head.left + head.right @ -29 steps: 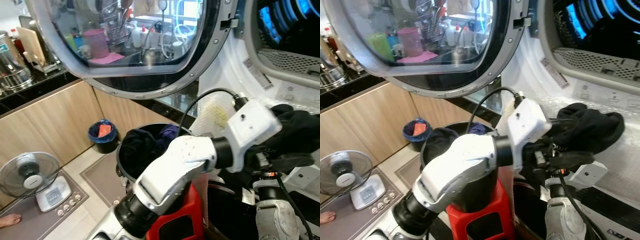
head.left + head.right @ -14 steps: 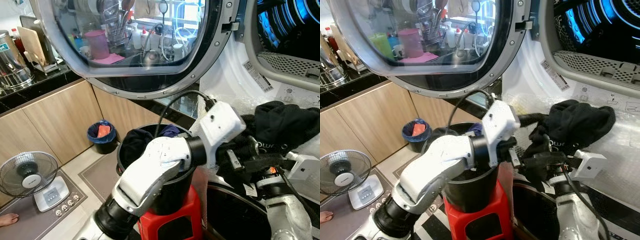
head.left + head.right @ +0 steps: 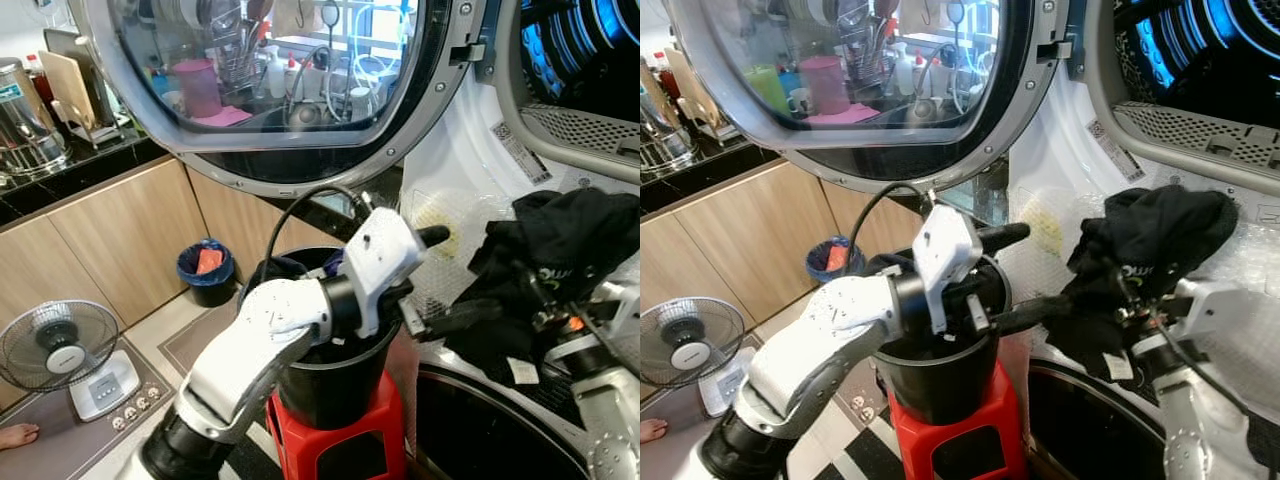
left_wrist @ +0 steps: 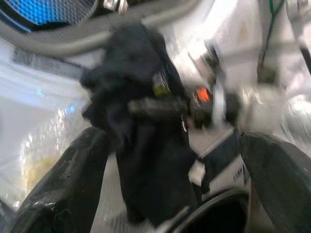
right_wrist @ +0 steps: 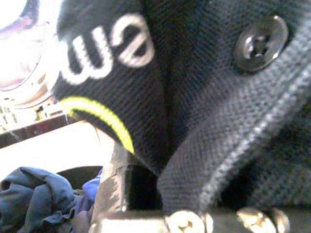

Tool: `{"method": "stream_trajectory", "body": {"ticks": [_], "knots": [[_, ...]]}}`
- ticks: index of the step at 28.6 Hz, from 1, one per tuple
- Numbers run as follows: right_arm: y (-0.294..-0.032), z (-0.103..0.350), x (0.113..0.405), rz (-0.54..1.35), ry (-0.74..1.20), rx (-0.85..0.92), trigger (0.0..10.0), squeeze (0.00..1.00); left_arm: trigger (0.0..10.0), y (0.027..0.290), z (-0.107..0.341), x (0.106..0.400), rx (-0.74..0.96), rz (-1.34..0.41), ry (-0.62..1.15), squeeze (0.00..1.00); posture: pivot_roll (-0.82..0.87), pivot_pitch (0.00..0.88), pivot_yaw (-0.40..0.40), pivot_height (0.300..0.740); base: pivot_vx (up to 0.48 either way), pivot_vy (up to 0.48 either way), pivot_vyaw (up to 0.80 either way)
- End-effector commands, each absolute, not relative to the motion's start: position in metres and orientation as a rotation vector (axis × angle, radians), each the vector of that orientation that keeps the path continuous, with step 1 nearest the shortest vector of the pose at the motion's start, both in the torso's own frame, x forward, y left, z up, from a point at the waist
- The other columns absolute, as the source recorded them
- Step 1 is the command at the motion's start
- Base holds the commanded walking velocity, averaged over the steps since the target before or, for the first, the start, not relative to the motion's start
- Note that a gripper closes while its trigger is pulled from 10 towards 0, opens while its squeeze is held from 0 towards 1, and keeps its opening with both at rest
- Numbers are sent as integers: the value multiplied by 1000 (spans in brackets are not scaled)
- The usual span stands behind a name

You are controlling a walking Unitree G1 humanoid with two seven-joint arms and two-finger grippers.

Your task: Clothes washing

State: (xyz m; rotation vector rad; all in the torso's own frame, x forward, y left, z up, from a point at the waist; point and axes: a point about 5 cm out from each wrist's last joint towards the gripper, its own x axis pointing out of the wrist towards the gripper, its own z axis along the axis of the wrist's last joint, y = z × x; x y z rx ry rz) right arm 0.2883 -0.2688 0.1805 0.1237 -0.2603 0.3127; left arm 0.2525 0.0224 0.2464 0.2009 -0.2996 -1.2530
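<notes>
right hand [image 3: 1118,300]: my fingers clamped on the black shirt [image 3: 1155,245]; shirt bunched, raised just below the washer drum opening [image 3: 1200,70]
left hand [image 3: 1015,275]: my fingers spread wide, gripping nothing; beside the shirt, above the bucket rim
black bucket [image 3: 940,370]: on the red stool [image 3: 960,440]; dark clothes [image 3: 285,270] inside
washer door [image 3: 870,80]: swung open

Black garment [image 3: 1150,240] hides right gripper fingertips; grip state n/a. Left wrist view blurred. Drum opening [image 3: 590,60] cut off by frame edge.
</notes>
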Motion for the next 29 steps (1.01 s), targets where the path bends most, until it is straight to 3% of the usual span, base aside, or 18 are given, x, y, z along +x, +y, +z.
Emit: {"method": "stream_trajectory", "body": {"ticks": [1,6,7,8,9,10,14,15,16,17,18,20,22,29], "knots": [[-278,205,291,346,-325,103,0,0,10000,28,244,249,250,-1253,-299,1000,4,6,49,740,0,0,0],[-284,215,289,523,-254,61,0,0,10000,40,232,249,288,-1231,-253,1000,11,14,41,740,0,0,0],[-284,215,288,541,-243,44,1451,0,10000,41,231,248,292,-1227,-255,1000,11,14,41,740,0,0,0],[-284,215,288,541,-243,44,1451,0,10000,41,231,248,292,-1227,-255,1000,11,14,41,740,0,0,0],[-286,216,285,609,-205,46,9020,0,10000,44,227,248,299,-1219,-235,1000,16,18,38,740,0,0,0],[-289,217,285,621,-198,48,10000,0,10000,46,226,248,299,-1216,-224,1000,16,18,38,740,0,0,0],[-297,227,289,677,-188,62,10000,0,10000,51,220,244,305,-1210,-197,1000,16,23,36,740,0,0,0],[-301,236,293,686,-218,64,10000,0,10000,53,216,241,312,-1211,-186,882,17,24,36,740,0,0,0],[-301,236,293,686,-218,64,10000,0,10000,53,216,241,312,-1211,-186,882,17,24,36,740,0,0,0],[-302,244,298,695,-239,61,10000,0,10000,54,212,238,326,-1221,-173,675,18,25,36,740,0,0,0],[-302,247,299,702,-245,58,10000,0,10000,54,210,236,331,-1228,-164,675,18,25,36,740,0,0,0],[-302,250,300,729,-239,67,10000,0,10000,55,207,233,335,-1236,-155,196,20,27,34,740,0,0,0],[-301,258,302,769,-243,79,10000,0,10000,56,204,228,327,-1235,-148,0,23,31,30,740,0,0,0],[-310,292,310,842,-272,47,10000,0,10000,65,194,220,305,-1179,-95,0,33,39,13,740,0,0,0]]}}
